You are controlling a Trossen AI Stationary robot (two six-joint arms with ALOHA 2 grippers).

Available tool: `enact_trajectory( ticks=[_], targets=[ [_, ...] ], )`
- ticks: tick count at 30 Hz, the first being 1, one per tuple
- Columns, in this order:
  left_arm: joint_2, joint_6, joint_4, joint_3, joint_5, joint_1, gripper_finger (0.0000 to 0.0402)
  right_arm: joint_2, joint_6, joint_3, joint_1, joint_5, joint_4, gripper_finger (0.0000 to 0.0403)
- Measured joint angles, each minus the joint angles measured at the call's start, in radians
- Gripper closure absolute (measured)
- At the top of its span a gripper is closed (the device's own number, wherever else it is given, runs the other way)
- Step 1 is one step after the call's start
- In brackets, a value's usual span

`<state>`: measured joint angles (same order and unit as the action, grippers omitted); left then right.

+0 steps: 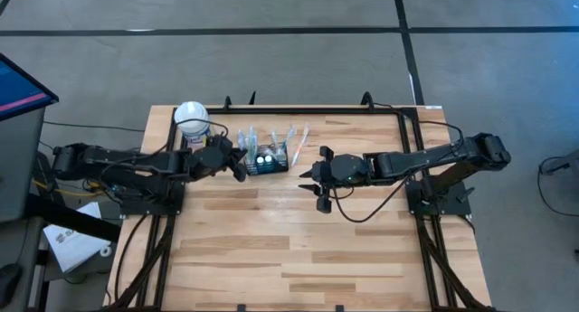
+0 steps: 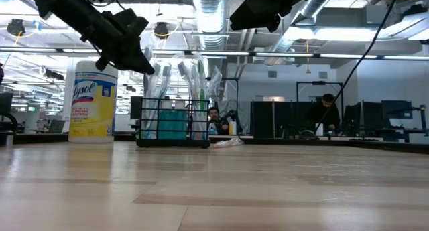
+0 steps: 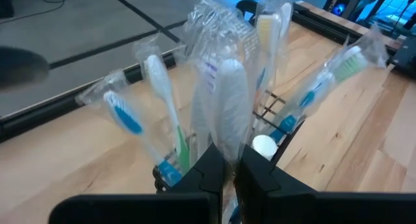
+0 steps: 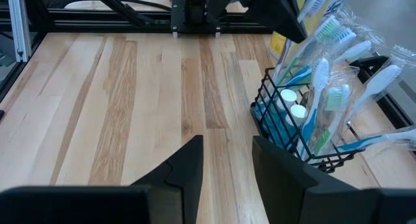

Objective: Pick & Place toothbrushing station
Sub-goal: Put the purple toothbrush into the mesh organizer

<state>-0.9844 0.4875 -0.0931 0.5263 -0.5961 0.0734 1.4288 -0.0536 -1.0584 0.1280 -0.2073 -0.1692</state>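
Observation:
The toothbrushing station is a small black wire caddy standing on the wooden table at its far middle. It holds several wrapped toothbrushes and white-capped tubes, and also shows in the low view. My left gripper is shut at the caddy's left side, up among the brush heads, with a white wrapped brush right in front of its fingertips. My right gripper hangs open to the caddy's right, above the bare table, nothing between its fingers. My left gripper has its shut fingertips right against the wrap of the white toothbrush, which stands upright in the caddy. The fingers slant down at it from the table's left. I cannot tell whether they pinch the wrap or only stand at it.
A yellow canister with a white lid stands just left of the caddy, behind my left arm. The near half of the table is bare wood. People sit at desks in the room beyond.

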Motion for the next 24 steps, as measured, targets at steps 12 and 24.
enact_trajectory(
  ticks=[12,24],
  targets=[
    [-0.009,0.026,0.089,-0.074,-0.002,0.000,0.0392,0.000,0.000,0.000,0.000,0.000,0.000,0.0281],
    [-0.129,0.045,0.149,-0.071,0.028,0.024,0.0392,0.000,-0.011,0.000,0.000,0.000,-0.005,0.0280]
  ],
)
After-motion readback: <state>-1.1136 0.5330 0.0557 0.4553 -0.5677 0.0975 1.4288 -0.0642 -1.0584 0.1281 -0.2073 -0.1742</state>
